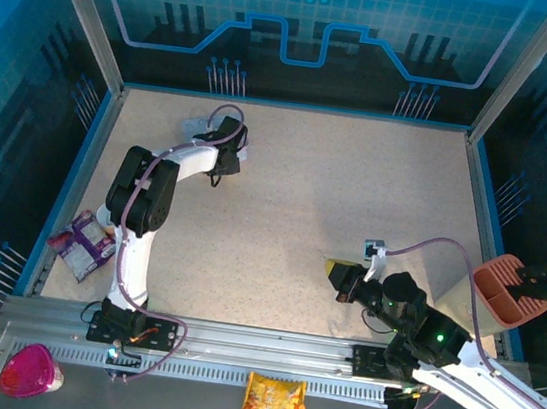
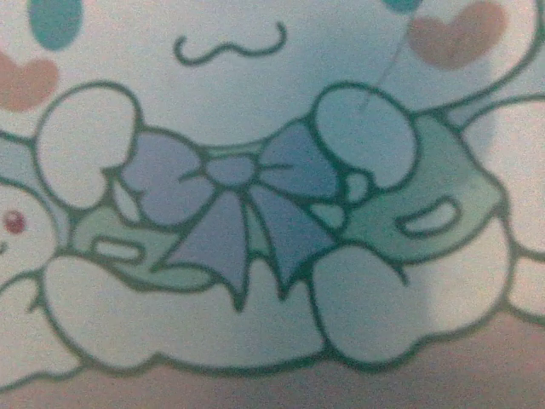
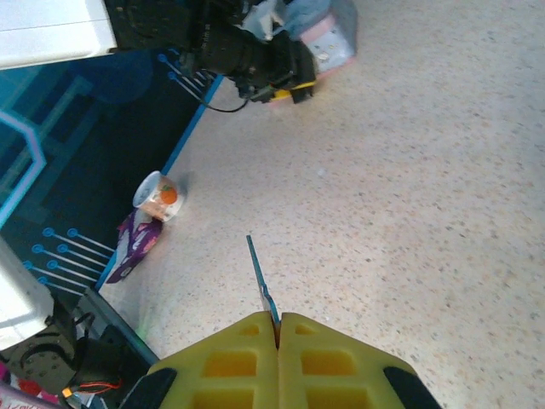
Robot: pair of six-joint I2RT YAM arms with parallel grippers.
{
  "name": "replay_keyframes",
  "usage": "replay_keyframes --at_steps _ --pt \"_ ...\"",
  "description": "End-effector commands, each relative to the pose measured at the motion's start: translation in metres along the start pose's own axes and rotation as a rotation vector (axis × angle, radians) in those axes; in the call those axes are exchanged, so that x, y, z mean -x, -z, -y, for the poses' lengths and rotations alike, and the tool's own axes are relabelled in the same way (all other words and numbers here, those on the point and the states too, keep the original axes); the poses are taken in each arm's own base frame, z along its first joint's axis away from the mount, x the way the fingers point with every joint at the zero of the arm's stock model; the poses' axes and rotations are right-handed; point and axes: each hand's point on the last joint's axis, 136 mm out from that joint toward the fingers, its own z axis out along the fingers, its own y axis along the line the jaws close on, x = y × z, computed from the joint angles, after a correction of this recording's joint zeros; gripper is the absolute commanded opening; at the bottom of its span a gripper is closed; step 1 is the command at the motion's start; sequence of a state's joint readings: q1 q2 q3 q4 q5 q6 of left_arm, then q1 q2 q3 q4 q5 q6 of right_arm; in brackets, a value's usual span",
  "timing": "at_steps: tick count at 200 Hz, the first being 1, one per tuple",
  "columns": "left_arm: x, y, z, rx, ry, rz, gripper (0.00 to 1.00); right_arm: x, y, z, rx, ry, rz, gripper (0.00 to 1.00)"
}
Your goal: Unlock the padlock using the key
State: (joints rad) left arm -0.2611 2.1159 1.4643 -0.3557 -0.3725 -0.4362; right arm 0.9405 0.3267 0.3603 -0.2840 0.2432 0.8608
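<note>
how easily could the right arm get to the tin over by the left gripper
probably yes, at a stretch: bare table lies between the right gripper, shut on the key, and the tin, though the left gripper is right at it

table (image 1: 354, 205): speckled beige | far left: pale tin (image 3: 332, 43) | near-left edge: purple packet (image 1: 82, 242), small cup (image 3: 157, 194)

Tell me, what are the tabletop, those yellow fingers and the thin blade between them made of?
Tabletop: hard, matte, beige with dark speckles, probably laminate or a stone-look board. Yellow fingers: matte plastic, judging by their moulded square pockets. Thin blade: bluish, probably metal, though edge-on it is hard to tell.
</note>
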Motion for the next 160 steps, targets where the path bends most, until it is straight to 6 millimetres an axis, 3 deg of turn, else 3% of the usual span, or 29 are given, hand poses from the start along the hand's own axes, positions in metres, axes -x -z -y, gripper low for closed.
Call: replay_keyframes --at_steps 1,48,69,105,130,160 --pt "-0.014 0.012 0.023 -0.071 -0.051 -0.019 0.23 0.011 0.01 0.012 -0.084 -0.043 0.029 0.0" --pt "-0.042 0.038 0.057 -0.091 -0.125 -0.027 0.21 0.005 0.012 0.024 -0.137 -0.078 0.015 0.0" --pt "-0.059 0.05 0.072 -0.106 -0.146 -0.041 0.24 0.004 0.011 0.025 -0.142 -0.088 0.017 0.0" --pt "-0.096 0.072 0.099 -0.146 -0.19 -0.067 0.2 0.005 0.011 0.031 -0.168 -0.097 0.026 0.0" --pt "-0.125 0.09 0.107 -0.153 -0.205 -0.092 0.2 0.005 0.011 0.032 -0.182 -0.092 0.023 0.0" --pt "-0.159 0.111 0.101 -0.156 -0.192 -0.129 0.19 0.002 0.005 0.035 -0.195 -0.096 0.011 0.0"
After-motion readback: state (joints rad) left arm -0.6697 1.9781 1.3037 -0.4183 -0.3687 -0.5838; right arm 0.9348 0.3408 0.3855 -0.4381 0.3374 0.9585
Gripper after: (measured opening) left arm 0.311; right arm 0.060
